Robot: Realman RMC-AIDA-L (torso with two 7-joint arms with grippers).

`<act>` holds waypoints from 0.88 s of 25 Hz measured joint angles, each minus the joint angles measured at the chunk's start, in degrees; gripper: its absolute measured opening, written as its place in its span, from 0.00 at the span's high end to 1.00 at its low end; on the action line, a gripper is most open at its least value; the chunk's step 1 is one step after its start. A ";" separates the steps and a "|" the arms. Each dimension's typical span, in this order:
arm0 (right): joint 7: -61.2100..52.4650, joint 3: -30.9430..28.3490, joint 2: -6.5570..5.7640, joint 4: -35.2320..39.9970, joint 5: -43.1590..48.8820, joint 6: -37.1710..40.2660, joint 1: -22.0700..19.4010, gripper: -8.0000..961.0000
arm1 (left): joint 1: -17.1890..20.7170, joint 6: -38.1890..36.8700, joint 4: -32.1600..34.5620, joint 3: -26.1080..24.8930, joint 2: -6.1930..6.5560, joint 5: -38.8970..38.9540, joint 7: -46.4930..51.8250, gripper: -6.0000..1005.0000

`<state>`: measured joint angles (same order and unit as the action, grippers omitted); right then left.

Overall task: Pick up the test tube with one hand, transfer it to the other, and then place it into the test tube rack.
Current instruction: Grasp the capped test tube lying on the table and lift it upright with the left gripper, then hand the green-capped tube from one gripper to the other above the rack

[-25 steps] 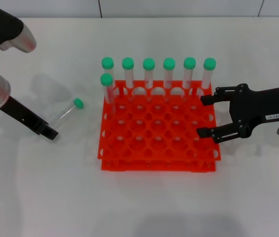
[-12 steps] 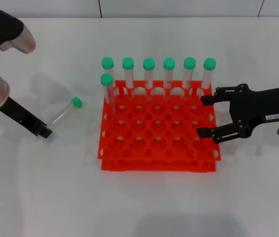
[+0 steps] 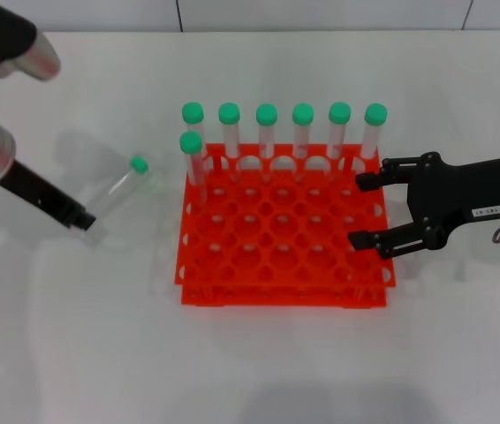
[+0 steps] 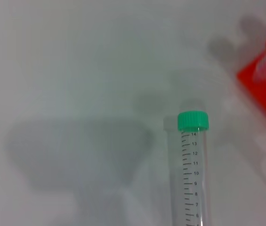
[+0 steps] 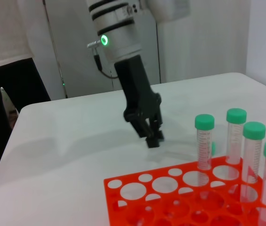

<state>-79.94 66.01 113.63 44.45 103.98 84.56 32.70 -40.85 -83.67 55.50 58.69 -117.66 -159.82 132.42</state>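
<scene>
surface: white matte table [image 3: 259,371], pale wall behind
tube: test tube [image 3: 117,193] left of orange rack [image 3: 281,231], base end pinched in left gripper [image 3: 85,220], green cap raised
right gripper [image 3: 365,210]: over rack's right edge, fingers spread, empty
handling: likely light, stiff, slick; hand over base end

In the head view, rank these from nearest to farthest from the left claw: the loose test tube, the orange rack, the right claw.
1. Test tube, held in the left claw.
2. Test tube rack, mid-table.
3. Right claw, at the rack's far side.
</scene>
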 joint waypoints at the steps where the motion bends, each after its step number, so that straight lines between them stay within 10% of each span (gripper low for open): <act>1: -0.06 0.00 0.03 0.00 0.00 0.03 -0.01 0.12 | 0.00 0.00 0.00 0.00 0.00 0.00 0.00 0.80; 9: -0.17 0.00 0.27 0.41 -0.04 0.54 -0.49 0.12 | 8.98 6.31 14.17 1.70 -1.56 12.41 -5.11 0.80; 22: -0.14 -0.10 1.08 2.79 -0.46 1.99 -1.95 0.12 | 18.73 16.02 12.85 3.30 -1.41 45.51 -28.78 0.80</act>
<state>-80.08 65.91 114.72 47.24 103.52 86.55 30.75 -22.11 -67.65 68.36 61.99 -119.07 -114.30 103.64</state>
